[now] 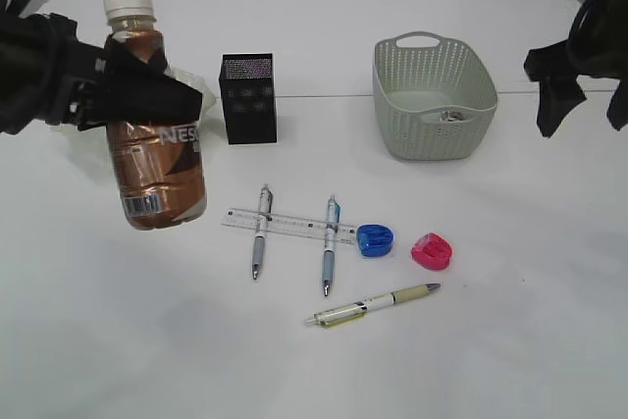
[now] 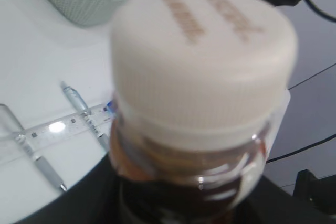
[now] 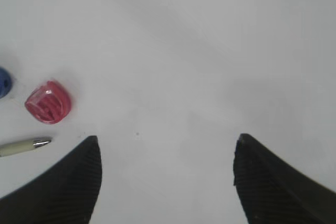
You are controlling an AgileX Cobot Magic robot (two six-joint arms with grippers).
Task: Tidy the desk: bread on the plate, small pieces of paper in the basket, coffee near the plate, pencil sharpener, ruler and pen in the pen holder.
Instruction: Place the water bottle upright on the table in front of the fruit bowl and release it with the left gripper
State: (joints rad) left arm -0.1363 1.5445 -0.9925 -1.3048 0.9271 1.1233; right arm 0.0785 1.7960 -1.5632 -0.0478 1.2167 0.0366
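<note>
1. The brown plastic coffee bottle with a cream screw cap (image 1: 157, 144) hangs upright above the table's left side, clamped at its upper body by the left tool (image 1: 147, 85).
2. Handling, as a judgement: it looks nearly full, so heavy; the film label looks slick. A grip at the shoulder leaves the weight below, so it may swing.
3. The right tool (image 3: 167, 156) hovers over bare white table (image 1: 510, 340), jaws wide apart and empty (the pink pencil sharpener (image 3: 48, 102) lies off to its left).
4. Open room: the near-left table under the bottle is bare. No plate is identifiable; something pale sits behind the bottle, mostly hidden.
5. Edges to mind: the black mesh pen holder (image 1: 248, 98) stands just right of the bottle; the clear ruler (image 1: 289, 225), with two pens across it, lies below right.
</note>
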